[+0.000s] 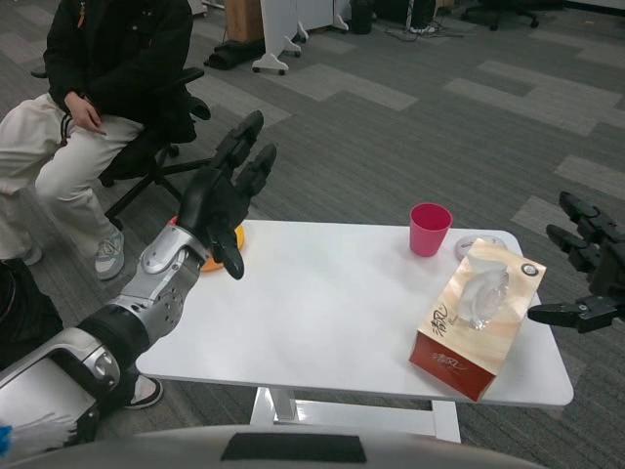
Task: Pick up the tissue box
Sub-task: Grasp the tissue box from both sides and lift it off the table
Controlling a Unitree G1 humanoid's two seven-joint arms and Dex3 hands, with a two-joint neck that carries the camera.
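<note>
tissue box (477, 318): one, untouched | pink cup (430, 229): one | left hand (227, 200), right hand (586, 269): both spread, empty

One tissue box (479, 320) lies on the one white table (322, 313). One pink cup (430, 229) stands there too. One small round grey thing (480, 244) shows just behind the box, and one orange thing (227, 246) shows partly behind the left hand (229, 200). Two black hands are in view, the left and the right hand (586, 264). One person (88, 98) sits on one black chair (161, 147) beyond the table.
</note>
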